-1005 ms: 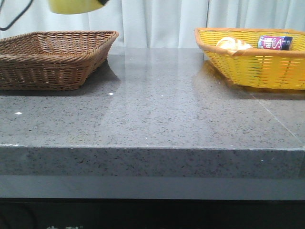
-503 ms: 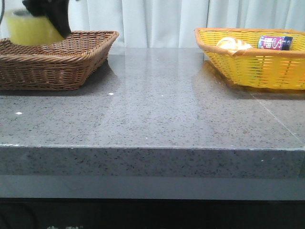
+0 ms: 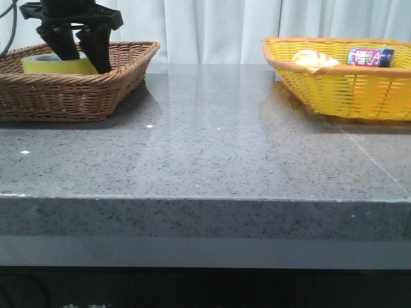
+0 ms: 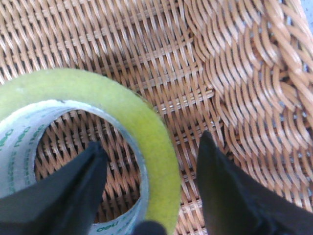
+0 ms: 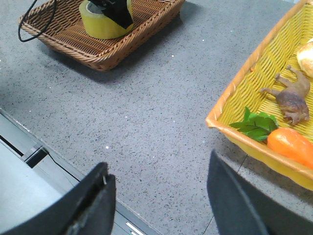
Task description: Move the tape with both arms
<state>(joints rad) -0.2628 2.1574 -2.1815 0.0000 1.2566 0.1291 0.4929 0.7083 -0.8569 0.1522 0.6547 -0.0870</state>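
Observation:
The tape (image 3: 54,63), a thick yellow-green roll with a pale printed core, lies flat in the brown wicker basket (image 3: 70,96) at the far left. My left gripper (image 3: 87,61) stands over it, open. In the left wrist view one finger is inside the core and the other outside the tape's wall (image 4: 146,127), with a gap between that finger and the roll. The tape (image 5: 100,24) and the left gripper (image 5: 117,12) also show in the right wrist view. My right gripper (image 5: 157,161) is open and empty above the grey table, near the yellow basket (image 5: 239,88).
The yellow basket (image 3: 334,83) at the far right holds a purple-labelled can (image 3: 370,58), a bread roll (image 3: 314,59), a toy animal (image 5: 291,98), green leaves (image 5: 254,125) and an orange item (image 5: 293,142). Grey stone table (image 3: 212,141) lies between the baskets.
My left gripper came down with the tape from above the brown basket into it. The tape now rests on the basket's floor and the jaws stand open around its wall.

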